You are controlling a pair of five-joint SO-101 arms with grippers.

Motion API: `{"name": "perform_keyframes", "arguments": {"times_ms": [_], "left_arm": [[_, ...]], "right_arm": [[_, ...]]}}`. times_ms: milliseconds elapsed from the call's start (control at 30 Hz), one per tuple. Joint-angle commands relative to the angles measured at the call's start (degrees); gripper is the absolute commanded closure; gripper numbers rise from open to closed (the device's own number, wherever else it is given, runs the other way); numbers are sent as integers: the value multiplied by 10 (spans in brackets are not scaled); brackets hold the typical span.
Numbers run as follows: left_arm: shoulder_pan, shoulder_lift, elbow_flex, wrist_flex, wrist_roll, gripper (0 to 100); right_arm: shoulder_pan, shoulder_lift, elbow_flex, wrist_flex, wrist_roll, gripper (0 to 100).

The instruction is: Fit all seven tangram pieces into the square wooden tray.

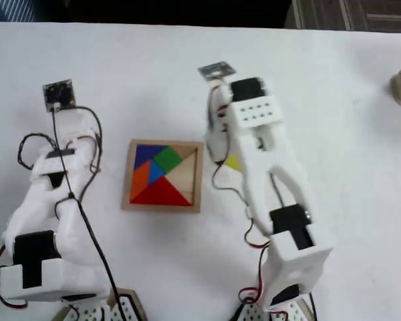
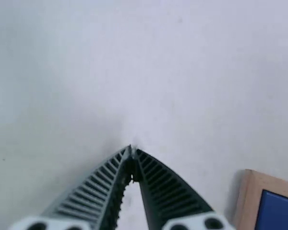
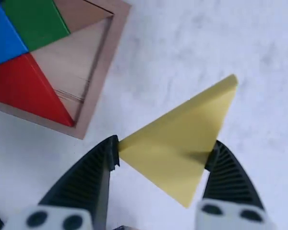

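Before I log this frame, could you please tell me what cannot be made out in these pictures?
High view: the right arm covers most of the yellow triangle.
Right wrist view: the tray is cut off by the edge, so its pieces cannot be counted.
High view: too small to tell whether the tray's pale area is bare wood or unpainted pieces.

High view down over table (image 1: 334, 100); wrist views close, tray (image 1: 162, 208) in all three.
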Motion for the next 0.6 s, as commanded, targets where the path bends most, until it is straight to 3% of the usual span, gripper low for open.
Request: {"name": "perform_keyframes", "arguments": {"times_ms": [0,233,567], "left_arm": [[-10,-2,-32,-2,4,972],[-17,-2,-33,-2,4,972],[-35,-2,-40,-2,4,972]], "right_arm": [[-52,-11,-3,-44,-109,845],[-103,66,-5,-118,-223,846],[-174,111,-4,-183,-238,843]]}}
